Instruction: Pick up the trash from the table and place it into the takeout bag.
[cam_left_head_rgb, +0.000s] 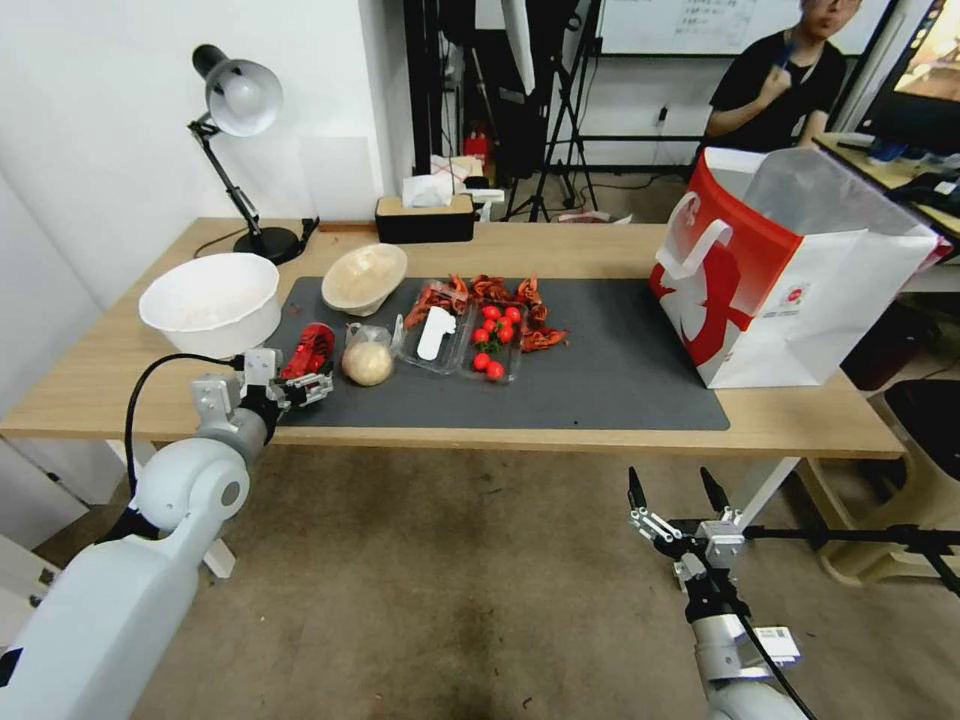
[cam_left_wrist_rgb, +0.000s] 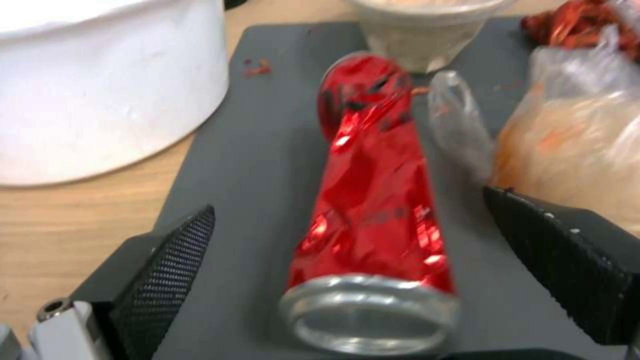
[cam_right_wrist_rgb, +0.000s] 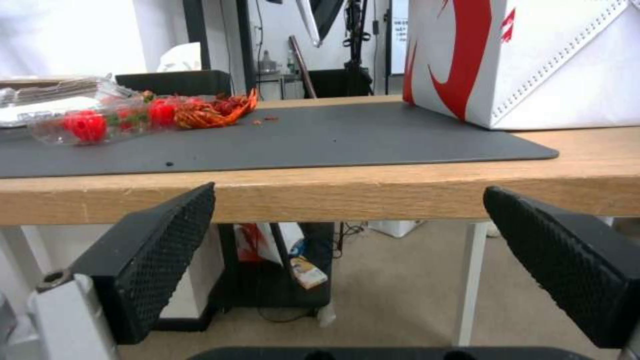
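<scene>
A light-wood counter (cam_left_head_rgb: 600, 250) carries a dark grey mat (cam_left_head_rgb: 620, 370), with the red-and-white takeout bag (cam_left_head_rgb: 790, 280) upright at its right end. On the mat's left near corner lies a crushed red can (cam_left_head_rgb: 308, 352), a bagged beige bun (cam_left_head_rgb: 367, 362) just beside it. The left tool (cam_left_head_rgb: 290, 385), spread wide, straddles the can without touching it. The right tool (cam_left_head_rgb: 677, 492) hangs open below the counter's near edge
</scene>
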